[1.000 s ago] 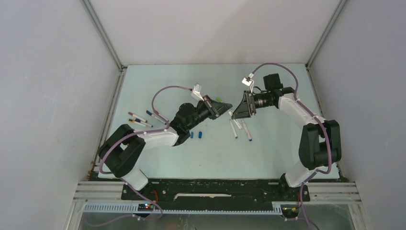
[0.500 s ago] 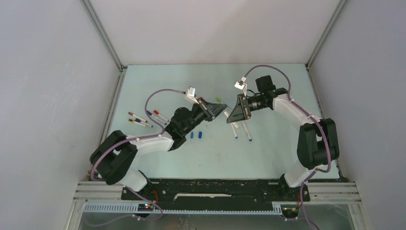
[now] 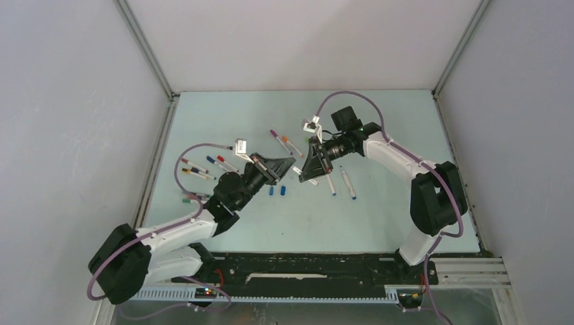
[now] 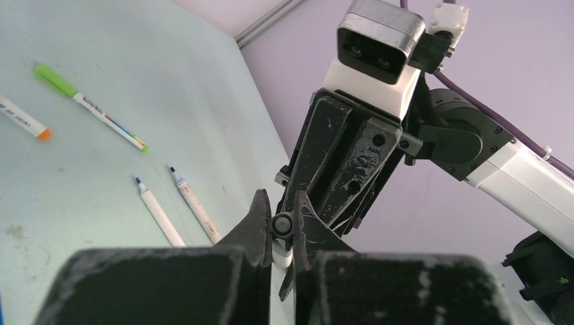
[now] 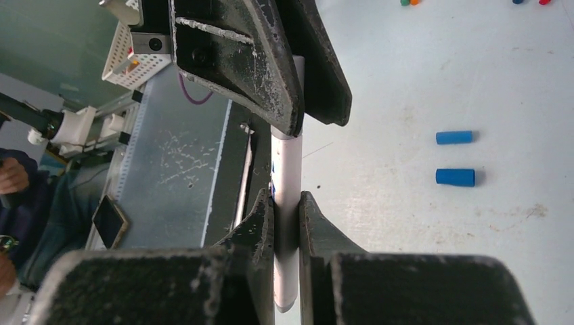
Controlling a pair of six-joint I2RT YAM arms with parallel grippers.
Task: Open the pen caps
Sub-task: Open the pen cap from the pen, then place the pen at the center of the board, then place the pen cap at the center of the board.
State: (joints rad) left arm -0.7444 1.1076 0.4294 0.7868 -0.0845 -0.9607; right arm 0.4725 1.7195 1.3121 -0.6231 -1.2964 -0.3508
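Beneath the jaws of the right gripper (image 5: 287, 203) lies a pale, scuffed table (image 5: 474, 257). Left of those jaws are a grey scratched panel (image 5: 176, 169), a white perforated tray (image 5: 132, 51) higher up, a dark flat slab like a phone (image 5: 112, 220), and at the far edge a bystander's hand (image 5: 8, 175). Beyond the jaws of the left gripper (image 4: 282, 227) stand a lilac wall (image 4: 514, 61) and a metal corner rail (image 4: 271, 17)
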